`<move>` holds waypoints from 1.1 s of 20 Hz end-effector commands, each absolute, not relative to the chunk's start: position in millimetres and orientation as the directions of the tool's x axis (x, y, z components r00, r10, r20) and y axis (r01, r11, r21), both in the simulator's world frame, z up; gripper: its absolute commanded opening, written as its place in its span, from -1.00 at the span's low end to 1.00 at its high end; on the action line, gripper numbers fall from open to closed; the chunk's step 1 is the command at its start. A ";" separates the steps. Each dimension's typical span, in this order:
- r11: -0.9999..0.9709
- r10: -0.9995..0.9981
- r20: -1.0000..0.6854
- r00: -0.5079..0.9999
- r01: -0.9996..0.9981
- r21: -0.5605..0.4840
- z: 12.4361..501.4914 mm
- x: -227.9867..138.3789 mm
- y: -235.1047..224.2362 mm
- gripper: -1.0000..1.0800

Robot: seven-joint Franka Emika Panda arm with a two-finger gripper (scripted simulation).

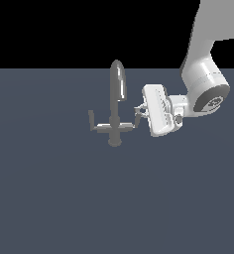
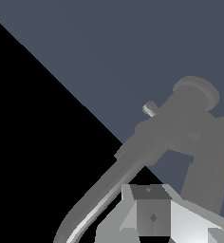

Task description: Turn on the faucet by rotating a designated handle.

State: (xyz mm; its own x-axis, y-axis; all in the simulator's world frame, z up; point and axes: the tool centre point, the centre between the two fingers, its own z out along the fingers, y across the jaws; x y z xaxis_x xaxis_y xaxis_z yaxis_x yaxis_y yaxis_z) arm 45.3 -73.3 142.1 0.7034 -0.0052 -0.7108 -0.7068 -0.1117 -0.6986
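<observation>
The faucet [image 1: 114, 111] is a small grey tap with a tall arched spout, a round base and two side arms. The spout's tip droops toward the exterior view's right. The handle [image 1: 131, 124] is the thin arm on that side, with an upturned tip. My gripper [image 1: 141, 112] reaches in sideways from the exterior view's right, its fingertips right at the handle's upturned tip. The fingers look shut together and hold nothing. In the wrist view the fingers [image 2: 152, 214] sit beside the handle [image 2: 208, 163], with the faucet base [image 2: 197, 92] and the spout [image 2: 115, 179] beyond them.
The faucet's mirror-image arm [image 1: 94, 123] sticks out on the exterior view's left. A flat dark blue-grey floor [image 1: 114, 198] lies all around. My white arm [image 1: 204, 74] comes down from the upper right.
</observation>
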 end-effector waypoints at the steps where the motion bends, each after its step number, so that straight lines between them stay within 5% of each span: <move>1: -0.111 -0.005 -0.712 0.702 -0.708 -0.697 139.7 40.0 -74.1 -1.00; 17: -0.115 -0.007 -0.693 0.721 -0.689 -0.715 134.7 6.9 -78.0 -1.00; 22: -0.114 -0.003 -0.703 0.711 -0.699 -0.706 100.4 -10.2 -80.0 -1.00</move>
State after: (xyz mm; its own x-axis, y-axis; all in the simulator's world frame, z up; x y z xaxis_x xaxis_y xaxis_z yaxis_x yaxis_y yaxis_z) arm 1.0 -78.7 127.5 0.7328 0.0028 -0.6805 -0.6756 -0.1164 -0.7280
